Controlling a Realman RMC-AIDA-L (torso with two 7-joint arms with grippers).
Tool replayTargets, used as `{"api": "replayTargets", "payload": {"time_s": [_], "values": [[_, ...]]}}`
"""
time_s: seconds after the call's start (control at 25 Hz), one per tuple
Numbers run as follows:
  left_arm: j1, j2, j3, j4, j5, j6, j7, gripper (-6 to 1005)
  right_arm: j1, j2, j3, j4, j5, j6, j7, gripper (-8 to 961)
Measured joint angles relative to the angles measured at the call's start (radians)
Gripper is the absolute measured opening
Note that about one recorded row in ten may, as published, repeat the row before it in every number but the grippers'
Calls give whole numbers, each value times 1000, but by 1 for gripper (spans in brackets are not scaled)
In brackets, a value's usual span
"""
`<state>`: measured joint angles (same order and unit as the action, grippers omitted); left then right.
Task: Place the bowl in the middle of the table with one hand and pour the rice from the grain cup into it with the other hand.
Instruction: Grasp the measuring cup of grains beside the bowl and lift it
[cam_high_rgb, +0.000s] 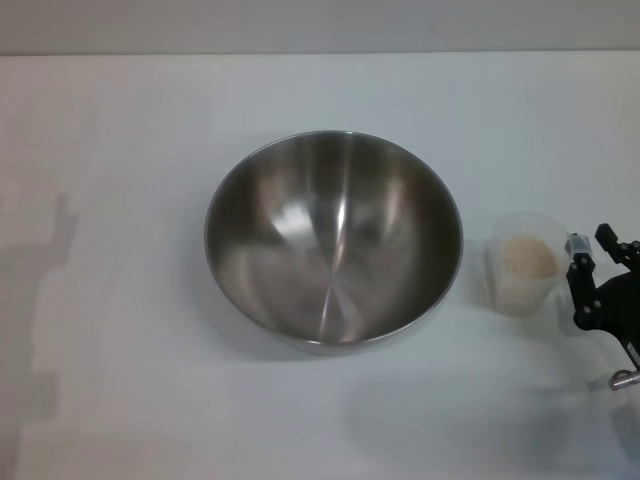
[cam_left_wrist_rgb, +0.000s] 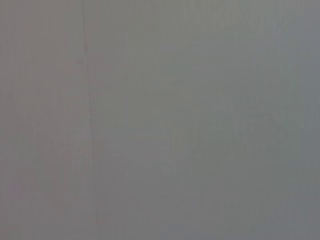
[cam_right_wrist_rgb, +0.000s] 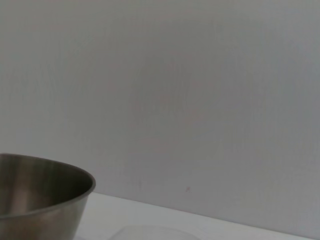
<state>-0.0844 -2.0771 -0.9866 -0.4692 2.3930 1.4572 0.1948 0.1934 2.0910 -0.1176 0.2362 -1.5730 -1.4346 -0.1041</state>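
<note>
Head view: the large round stainless-steel bowl sits upright on the plain white tabletop, roughly at its centre, inside empty and shiny.
Grain cup: the small translucent clear plastic grain cup stands on the tabletop to the robot's right of the bowl, near its rim but apart from it.
Rice: a heap of pale beige rice lies inside the cup; none shows in the bowl.
Right gripper: the black right gripper is at the right edge of the head view, just beside the cup on the side away from the bowl. Its fingers are half open and closing; whether they touch the cup wall, I cannot tell.
Left gripper: not visible in any view; the left wrist view shows only a flat grey surface.
Right wrist view: the bowl's steel wall and rim show low in the picture, with a faint curved rim of the clear cup near the edge and a blank wall beyond.
Step in hand: judged from the layout, bowl placement looks done; the right arm appears to be at the approach or grasp of the cup.
Next move: calls for a firm hold on the cup's sides, a level lift clear of the tabletop, a carry over the bowl's rim, then a tilt toward the bowl's centre.
Risk: the light cup may tip or slide if nudged before it is held.
</note>
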Motion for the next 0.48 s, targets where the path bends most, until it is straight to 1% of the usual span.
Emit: {"api": "replayTargets", "payload": {"time_s": [0.32, 0.4, 0.48], "values": [[0, 0, 0, 3, 0, 0, 0, 814, 10, 0, 1, 0, 4, -4, -1, 269], [1, 0, 0, 3, 0, 0, 0, 814, 10, 0, 2, 0, 5, -4, -1, 82], [1, 0, 0, 4, 0, 0, 0, 814, 11, 0, 3, 0, 5, -4, -1, 64]]}}
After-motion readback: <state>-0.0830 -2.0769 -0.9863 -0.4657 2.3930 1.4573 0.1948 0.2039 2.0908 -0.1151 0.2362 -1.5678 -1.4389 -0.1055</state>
